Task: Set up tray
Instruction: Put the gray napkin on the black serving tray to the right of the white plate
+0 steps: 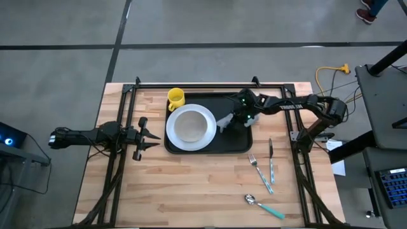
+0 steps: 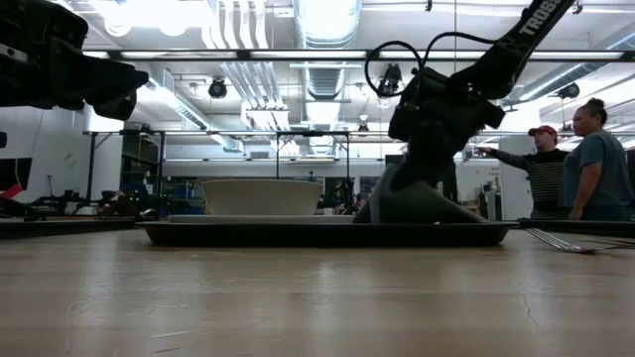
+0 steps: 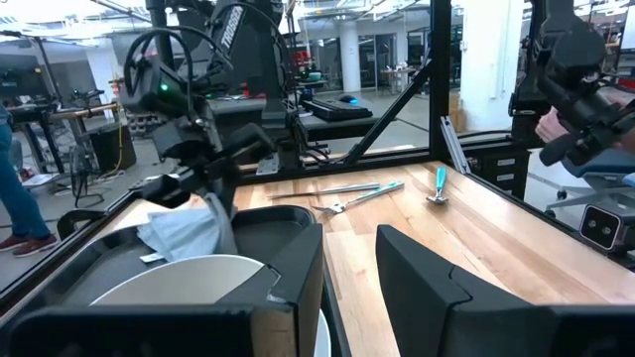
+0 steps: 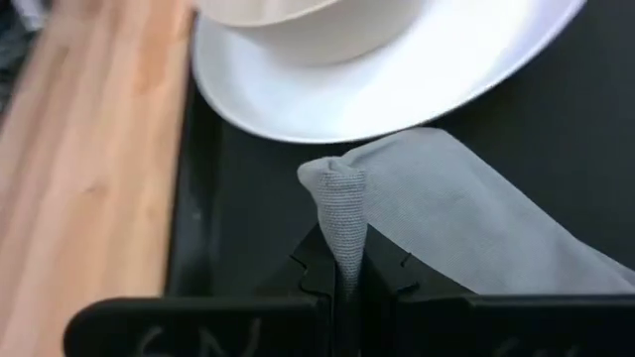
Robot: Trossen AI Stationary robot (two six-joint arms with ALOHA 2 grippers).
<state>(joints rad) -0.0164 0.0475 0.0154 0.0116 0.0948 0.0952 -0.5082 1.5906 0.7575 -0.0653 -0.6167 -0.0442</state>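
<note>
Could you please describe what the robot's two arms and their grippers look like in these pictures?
Both arms are dark, slim and jointed. The right arm carries white lettering along one link, black cables looping at its wrist and a small green light near the right gripper. The left gripper ends in two dark, pointed fingers; up close the fingers look blocky, matte black and angular.

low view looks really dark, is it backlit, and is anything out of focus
Yes: in the low view bright ceiling lights leave the tray and right claw as dark shapes, and the near tabletop is soft.
</note>
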